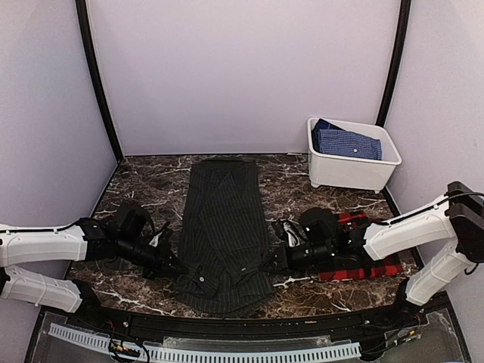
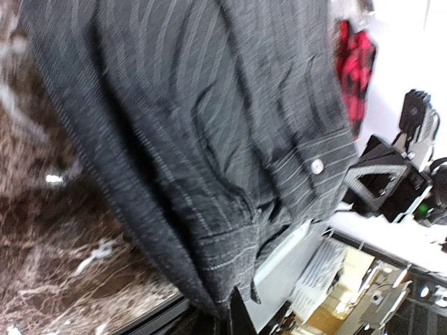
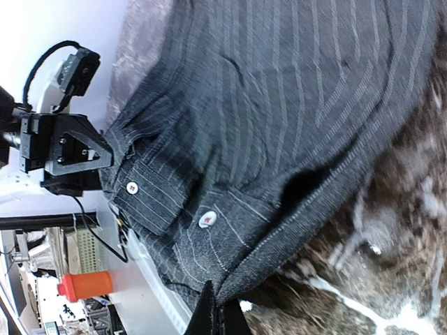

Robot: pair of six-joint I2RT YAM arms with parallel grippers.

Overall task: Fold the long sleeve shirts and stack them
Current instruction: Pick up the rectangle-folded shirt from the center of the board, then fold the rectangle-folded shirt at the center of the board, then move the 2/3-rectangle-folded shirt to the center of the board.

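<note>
The left tool (image 1: pixel 175 266) and right tool (image 1: pixel 266 265) each pinch shut on opposite side edges of the pinstriped shirt (image 1: pixel 223 227), which lies lengthwise mid-way across the desk (image 1: pixel 151 181), evidently to lift its near end evenly for folding; the plaid shirt (image 1: pixel 370 268) lies by the right edge.

We count two shirts, two more cloths, one tub and two arms.
We see one dark striped shirt (image 1: pixel 223 227) and one red and black checked shirt (image 1: pixel 363 266) on the one table (image 1: pixel 144 178). There is one blue checked cloth (image 1: pixel 346 142) and one dark blue one, and both sit in the one white tub (image 1: pixel 352 175). We count two robot arms, a left arm (image 1: pixel 45 246) and a right arm (image 1: pixel 401 234). Each has one gripper, a left gripper (image 1: pixel 180 268) and a right gripper (image 1: pixel 265 266). From the right wrist we count two small pale buttons (image 3: pixel 207 219) on the dark striped shirt and one orange bottle (image 3: pixel 85 285).
</note>
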